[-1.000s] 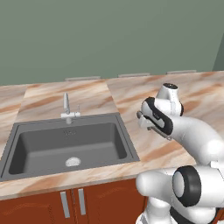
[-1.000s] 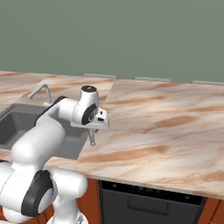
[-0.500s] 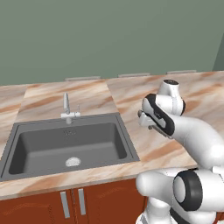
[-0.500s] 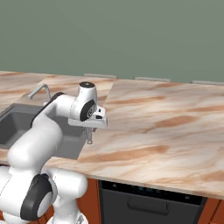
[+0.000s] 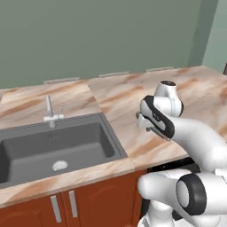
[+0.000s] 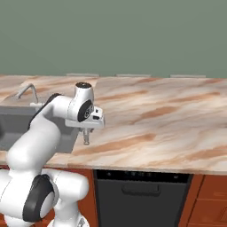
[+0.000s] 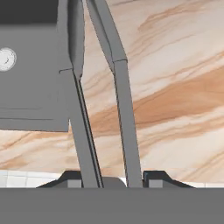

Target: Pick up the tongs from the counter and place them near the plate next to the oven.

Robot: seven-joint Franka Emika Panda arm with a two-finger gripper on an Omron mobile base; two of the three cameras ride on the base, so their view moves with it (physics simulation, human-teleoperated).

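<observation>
Nearest, in the hand view: hand (image 7: 113, 178) closed on the tongs (image 7: 120, 109), one small dark fingertip pressing each arm from outside at the 6 o'clock edge. Arms squeezed close at that end, running up toward 12 o'clock. Grip apparently taken near one end so the rest hangs free ahead of the hand; which end is joined cannot be told.

Tongs lifted clear of the surface (image 7: 175, 87), judging by the marble streaks passing uninterrupted beneath them. Sink (image 7: 30, 87) lying at 9 to 11 o'clock in the hand view, drain at its far left.

In the right base view: hand (image 6: 86, 137) pointing straight down over the front part of the surface (image 6: 155, 119), just right of the sink's edge, a short dark length of the tongs (image 6: 86, 141) projecting below it. Vertical approach suited to a low, flat utensil.

In the left base view: hand (image 5: 148, 128) partly hidden by the wrist, at 3 o'clock from the sink (image 5: 53, 146). Tap (image 5: 50, 111) standing upright behind the basin, at about 10 o'clock from the hand, well apart.

Dark appliance front (image 6: 142, 195) set under the surface at 5 o'clock in the right base view. Judged stage: pick-up complete, carry toward the plate already begun.
</observation>
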